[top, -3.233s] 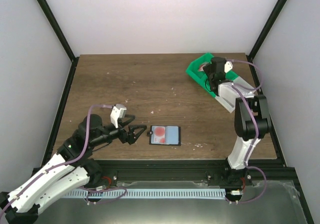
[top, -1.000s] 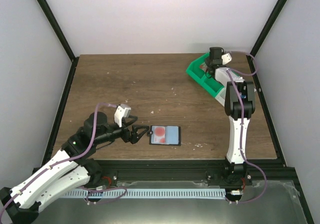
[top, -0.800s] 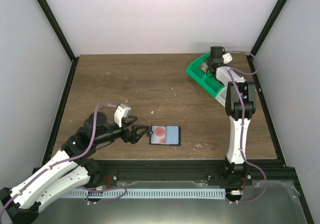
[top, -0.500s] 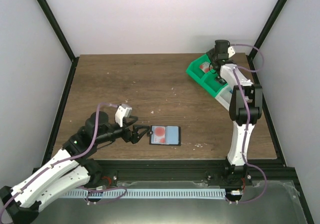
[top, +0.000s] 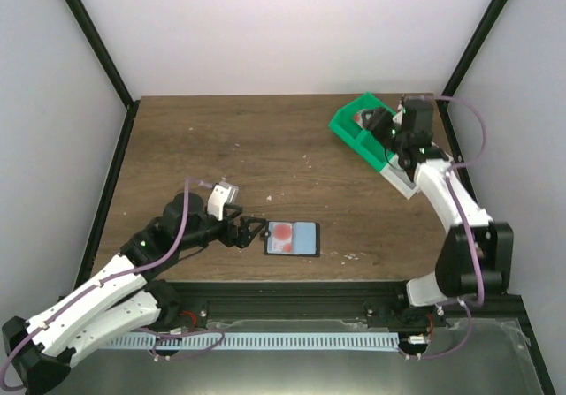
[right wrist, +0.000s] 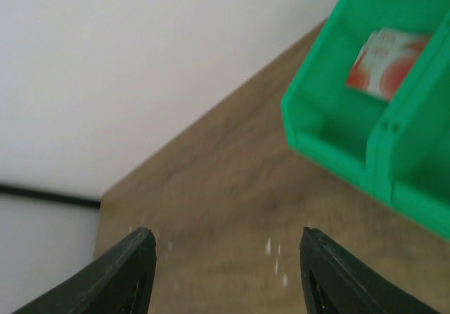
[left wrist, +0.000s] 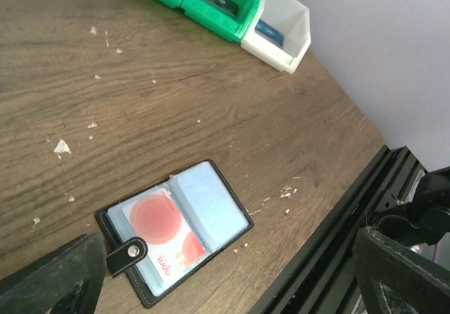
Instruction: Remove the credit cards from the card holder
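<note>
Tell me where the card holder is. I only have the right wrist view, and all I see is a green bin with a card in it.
Observer: The card holder lies open at the front of the table, far from your green bin.
Operator: Are there any cards inside it?
Observer: Yes, a card with a red circle sits in the panel by the black tab.
Operator: Is the left tool on it?
Observer: No. The left tool is open, just beside that tab, holding nothing.
</note>
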Action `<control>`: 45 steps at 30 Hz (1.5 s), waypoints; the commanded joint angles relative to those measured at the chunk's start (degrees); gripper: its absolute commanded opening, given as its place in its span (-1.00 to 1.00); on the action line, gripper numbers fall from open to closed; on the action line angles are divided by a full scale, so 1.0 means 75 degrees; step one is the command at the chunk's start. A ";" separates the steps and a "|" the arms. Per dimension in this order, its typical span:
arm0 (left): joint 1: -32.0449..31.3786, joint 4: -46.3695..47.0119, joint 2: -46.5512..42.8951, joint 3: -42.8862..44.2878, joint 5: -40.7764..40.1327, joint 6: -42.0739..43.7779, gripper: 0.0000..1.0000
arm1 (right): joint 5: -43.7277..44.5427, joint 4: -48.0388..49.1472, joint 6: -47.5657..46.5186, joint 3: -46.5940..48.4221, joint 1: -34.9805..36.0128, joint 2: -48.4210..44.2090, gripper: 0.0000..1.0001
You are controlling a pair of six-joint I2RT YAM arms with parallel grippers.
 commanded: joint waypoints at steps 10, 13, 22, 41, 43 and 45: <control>0.0060 0.0992 0.0592 -0.0157 0.0634 -0.1142 0.71 | -0.1942 -0.0884 -0.1108 -0.3634 0.0781 -0.4320 0.12; 0.0056 0.1753 0.0799 -0.0578 0.1175 -0.1688 0.56 | -0.1960 -0.0981 -0.0956 -0.4243 0.1229 -0.4919 0.08; 0.0055 0.4315 0.1579 -0.2101 0.2155 -0.2850 0.44 | -0.1691 -0.0605 -0.0229 -0.5625 0.2618 -0.5369 -0.11; 0.0113 0.7332 0.4301 -0.2545 0.1860 -0.3766 0.78 | -0.1216 0.2003 0.0890 -0.6012 0.4865 -0.2393 -0.22; 0.0130 0.7331 0.4419 -0.2502 0.1641 -0.3744 0.79 | -0.1158 0.2120 0.0909 -0.5795 0.5085 -0.2036 -0.23; 0.0179 0.7319 0.4508 -0.2486 0.1411 -0.3731 0.81 | -0.1195 0.2347 0.0958 -0.5655 0.5243 -0.1688 -0.24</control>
